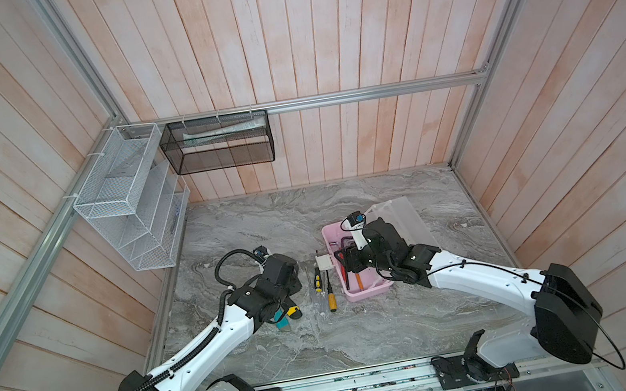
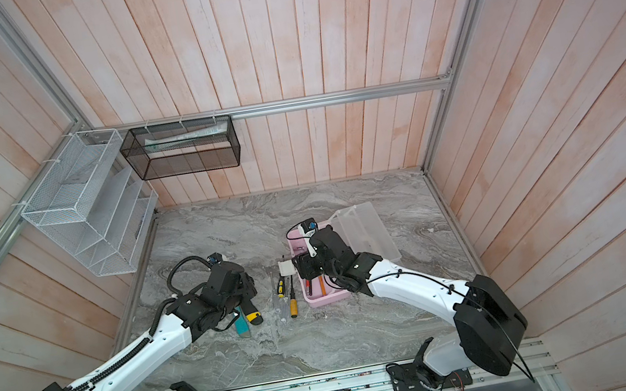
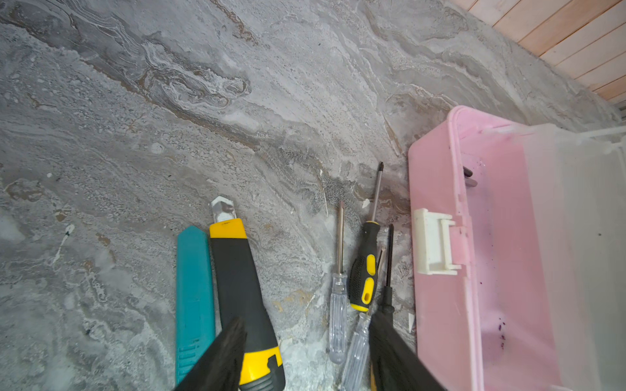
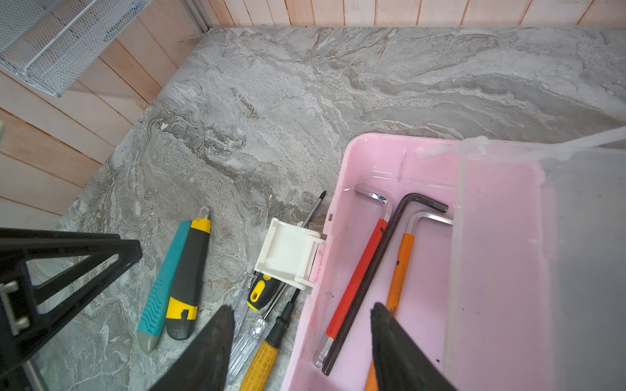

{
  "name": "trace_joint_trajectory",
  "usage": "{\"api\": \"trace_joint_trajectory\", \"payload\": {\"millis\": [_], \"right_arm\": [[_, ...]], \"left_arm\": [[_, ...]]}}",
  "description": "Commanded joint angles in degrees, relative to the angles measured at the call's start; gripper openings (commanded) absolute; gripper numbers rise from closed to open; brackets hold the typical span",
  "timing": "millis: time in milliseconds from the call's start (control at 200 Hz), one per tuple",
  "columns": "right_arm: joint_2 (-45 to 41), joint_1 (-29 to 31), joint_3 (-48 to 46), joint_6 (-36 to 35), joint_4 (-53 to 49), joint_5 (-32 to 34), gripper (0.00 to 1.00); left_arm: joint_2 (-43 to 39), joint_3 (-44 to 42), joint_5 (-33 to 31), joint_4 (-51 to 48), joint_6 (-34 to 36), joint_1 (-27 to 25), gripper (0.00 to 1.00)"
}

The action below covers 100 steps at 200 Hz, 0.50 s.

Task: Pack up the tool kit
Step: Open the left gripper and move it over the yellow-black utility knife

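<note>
The tool kit's pink case [image 1: 364, 293] [image 4: 342, 189] stands open at centre right, its frosted lid [image 1: 405, 218] laid back and its white latch [image 4: 288, 254] hanging out. Red [image 4: 359, 270], black [image 4: 374, 267] and orange [image 4: 400, 267] hex keys lie inside. My right gripper [image 4: 302, 309] is open astride the case's left wall. Several screwdrivers [image 3: 364, 274] [image 1: 331, 299] lie just left of the case. Further left lie a teal knife [image 3: 193, 298] and a yellow-black knife [image 3: 240, 281]. My left gripper [image 3: 306, 325] hangs open over that knife's handle and the clear screwdrivers [image 3: 338, 318], holding nothing.
A white mesh basket [image 1: 127, 199] hangs on the left wall and a black mesh basket [image 1: 219, 143] on the back rail. The left arm's black frame [image 4: 50, 281] stands close beside the knives. Wooden walls bound the marble table [image 1: 305, 214] on three sides.
</note>
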Motion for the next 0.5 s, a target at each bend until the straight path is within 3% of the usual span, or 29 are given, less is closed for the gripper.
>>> {"api": "trace_joint_trajectory", "payload": {"millis": [0, 495], "right_arm": [[0.50, -0.01, 1.78, -1.07, -0.38, 0.54, 0.63], [0.05, -0.36, 1.35, -0.40, -0.60, 0.59, 0.63]], "left_arm": [[0.71, 0.83, -0.01, 0.15, 0.81, 0.38, 0.61], [-0.41, -3.99, 0.07, -2.15, -3.51, 0.45, 0.60]]}}
